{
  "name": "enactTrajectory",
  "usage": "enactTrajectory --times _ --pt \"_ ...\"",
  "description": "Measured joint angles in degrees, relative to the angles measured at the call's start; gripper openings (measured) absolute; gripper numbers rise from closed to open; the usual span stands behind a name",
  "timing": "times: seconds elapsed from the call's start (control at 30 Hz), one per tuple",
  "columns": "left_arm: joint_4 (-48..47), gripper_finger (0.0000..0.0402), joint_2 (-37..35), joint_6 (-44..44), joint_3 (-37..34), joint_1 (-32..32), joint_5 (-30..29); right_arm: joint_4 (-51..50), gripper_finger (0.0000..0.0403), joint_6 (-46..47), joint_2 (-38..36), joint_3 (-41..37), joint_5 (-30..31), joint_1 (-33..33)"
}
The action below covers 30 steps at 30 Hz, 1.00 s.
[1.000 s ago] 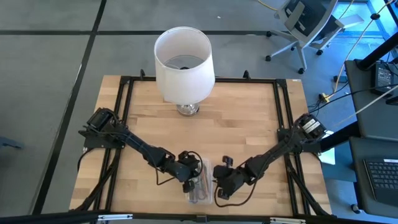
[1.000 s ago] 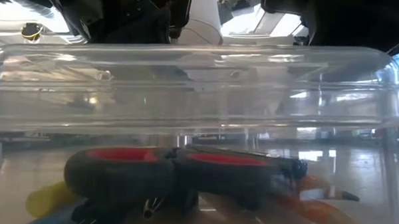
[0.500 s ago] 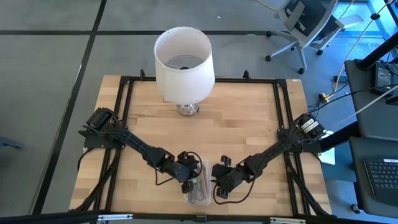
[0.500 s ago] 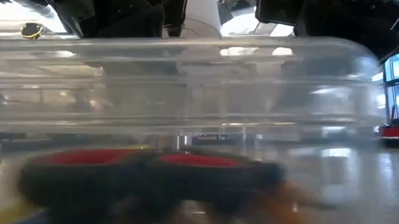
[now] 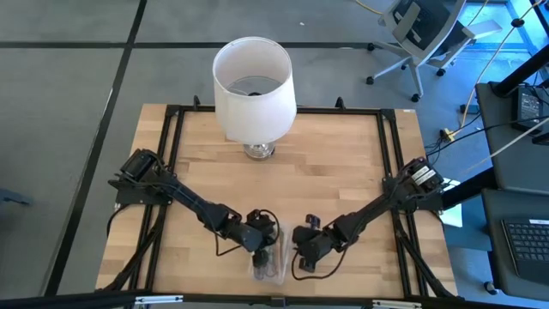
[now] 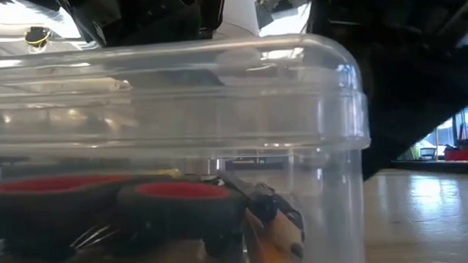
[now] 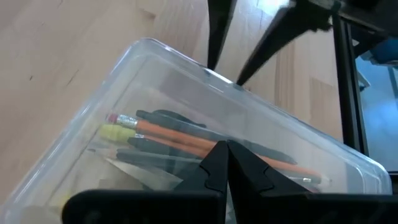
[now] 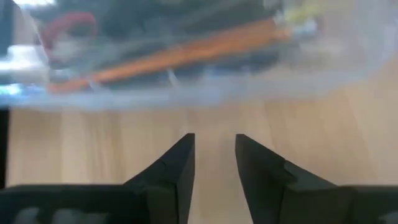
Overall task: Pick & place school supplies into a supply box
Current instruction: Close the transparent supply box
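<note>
I see the clear box (image 5: 268, 260) at the table's (image 5: 343, 172) near edge, well in front of the lamp (image 5: 253, 81) — pencils (image 7: 186, 142) and red-handled scissors (image 6: 104, 206) lie inside. My left gripper (image 5: 260, 233) sits over the box's far end, fingers pressed together, holding nothing. My right gripper (image 5: 302, 243) is just beside the box, fingers partly apart — empty.

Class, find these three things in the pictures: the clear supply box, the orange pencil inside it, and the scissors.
Supply box (image 7: 163, 53): left wrist view, on its clear rounded rim.
Orange pencil (image 7: 180, 140): left wrist view, on the middle of its shaft.
Scissors (image 6: 174, 198): low view, on a red-lined handle loop.
</note>
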Motion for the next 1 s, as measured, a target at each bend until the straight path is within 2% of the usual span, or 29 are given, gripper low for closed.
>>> enactTrajectory --times 0.23,0.4,0.5,0.67,0.8,0.9,1.0 --pt "-1.31 0.0002 -3.33 3.44 -0.21 0.13 -0.53 -7.88 0.0119 1.78 -1.6 2.95 -0.99 0.43" --pt "-1.25 0.0002 -7.87 5.01 -0.17 0.17 -2.25 -16.35 0.0119 1.74 -1.71 6.58 -1.04 0.74" --pt "-4.42 0.0002 -11.85 4.66 -0.13 -0.47 -2.97 -20.64 0.0119 1.83 -1.71 8.84 -1.39 0.92" --pt "-15.89 0.0001 -17.58 -3.85 0.0 -3.32 -2.1 -19.32 0.0119 1.75 -1.71 10.67 -0.96 1.53" --pt "-24.47 0.0001 -17.95 -12.3 0.0 -7.17 -1.55 -16.87 0.0119 1.86 -1.71 10.52 1.75 1.59" --pt "-25.97 0.0002 -15.8 -16.62 0.0 -9.41 -1.14 -16.77 0.0119 1.73 -1.53 10.51 2.1 1.15" --pt "-23.24 0.0001 -12.58 -18.5 0.0 -10.22 -1.12 -16.86 0.0119 1.14 -1.51 10.5 2.09 0.25"
